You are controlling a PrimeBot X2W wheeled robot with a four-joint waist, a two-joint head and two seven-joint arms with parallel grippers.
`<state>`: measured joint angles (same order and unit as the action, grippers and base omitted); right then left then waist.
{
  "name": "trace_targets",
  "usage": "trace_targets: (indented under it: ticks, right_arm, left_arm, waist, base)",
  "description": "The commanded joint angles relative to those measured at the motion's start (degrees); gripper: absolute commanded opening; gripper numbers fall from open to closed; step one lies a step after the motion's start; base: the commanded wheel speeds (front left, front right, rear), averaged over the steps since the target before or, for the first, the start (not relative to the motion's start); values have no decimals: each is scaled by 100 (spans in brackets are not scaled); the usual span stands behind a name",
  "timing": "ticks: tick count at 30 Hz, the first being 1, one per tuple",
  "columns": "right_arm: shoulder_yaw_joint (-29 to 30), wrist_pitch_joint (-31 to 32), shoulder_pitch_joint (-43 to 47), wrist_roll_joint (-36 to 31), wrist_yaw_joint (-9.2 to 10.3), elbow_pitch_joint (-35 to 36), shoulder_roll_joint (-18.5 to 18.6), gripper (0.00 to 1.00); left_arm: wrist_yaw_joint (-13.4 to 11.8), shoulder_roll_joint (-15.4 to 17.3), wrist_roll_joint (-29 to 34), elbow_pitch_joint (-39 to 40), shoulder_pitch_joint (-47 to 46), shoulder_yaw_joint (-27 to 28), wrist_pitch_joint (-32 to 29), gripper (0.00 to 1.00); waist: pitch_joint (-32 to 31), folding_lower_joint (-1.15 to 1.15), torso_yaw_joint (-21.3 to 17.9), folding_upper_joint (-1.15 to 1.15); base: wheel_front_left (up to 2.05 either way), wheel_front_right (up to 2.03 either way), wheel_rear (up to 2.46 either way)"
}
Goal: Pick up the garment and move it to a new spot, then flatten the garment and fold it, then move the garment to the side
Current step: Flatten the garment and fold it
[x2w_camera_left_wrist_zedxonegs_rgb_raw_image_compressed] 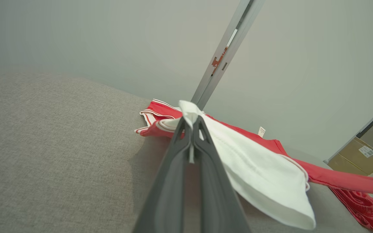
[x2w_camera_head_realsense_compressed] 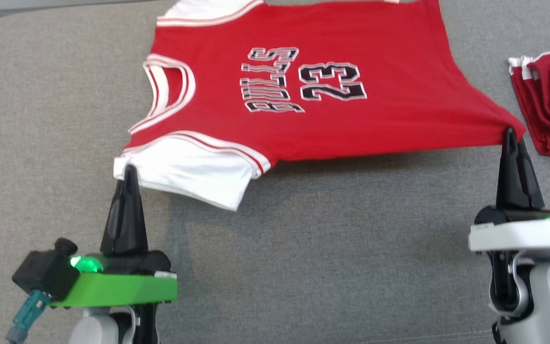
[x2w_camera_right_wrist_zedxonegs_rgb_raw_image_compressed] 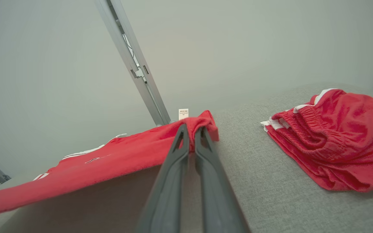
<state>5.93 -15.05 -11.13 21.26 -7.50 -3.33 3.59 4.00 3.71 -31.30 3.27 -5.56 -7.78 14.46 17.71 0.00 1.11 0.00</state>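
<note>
Two-armed robot at work on a red jersey [x2w_camera_head_realsense_compressed: 332, 119], spread sideways across a grey cloth-covered bench [x2w_camera_head_realsense_compressed: 327, 248], collar toward the robot's left and hem toward its right. The left pincer [x2w_camera_head_realsense_compressed: 129, 171] is clenched on the edge of the near white sleeve [x2w_camera_head_realsense_compressed: 194, 167]. The right pincer [x2w_camera_head_realsense_compressed: 511, 134] is clamped on the hem's near corner [x2w_camera_head_realsense_compressed: 502, 125]. Between the two grips the near edge hangs taut and raised, with a shadow under it, while the far half appears to rest on the bench. Just beyond the right pincer lies a small heap of red shorts [x2w_camera_head_realsense_compressed: 549, 105], apart from the jersey.

From where I stand this looks like the flattening stage, the cloth being stretched before any fold, though whether the far edge lies smooth is hard to judge, since it runs off the top of the head view. Done well, the step calls for both arms travelling together at the same height and keeping an even pull, so the printed front stays free of wrinkles. The loose flap of sleeve drooping below the left grip wants watching, as it could tuck under when the edge is laid down. The right arm should steer clear of the shorts.
</note>
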Motion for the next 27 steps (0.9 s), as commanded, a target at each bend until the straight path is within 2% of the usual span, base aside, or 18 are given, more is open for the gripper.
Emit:
trace_targets:
  ticks: [1, 7, 10, 18, 27]
  right_arm:
    - [71, -3, 286, -50, 3, 132, -15, 0]
    - [221, 228, 1139, -136, 3, 639, -60, 0]
    - [243, 312, 1334, -28, 3, 654, -61, 0]
    - [122, 275, 1105, -109, 3, 9, -63, 0]
    - [-60, 157, 659, 32, 3, -647, -62, 0]
  left_arm:
    - [-60, -10, -5, 118, 265, -41, -47, 0]
    - [-211, 51, -14, 510, 952, -177, -322, 0]
    - [-253, 63, -60, 521, 1128, -213, -428, 0]
    - [-337, 57, 21, 222, 928, -348, -475, 0]
    - [-284, 85, 149, -161, 423, -433, -380, 0]
  waist:
    - [-477, 0, 185, 0]
    - [-678, 0, 234, 0]
    - [-695, 0, 222, 0]
    - [-615, 0, 171, 0]
    - [-514, 0, 54, 0]
  base:
    - [0, 0, 0]
    - [0, 0, 0]
    - [0, 0, 0]
    - [0, 0, 0]
    - [0, 0, 0]
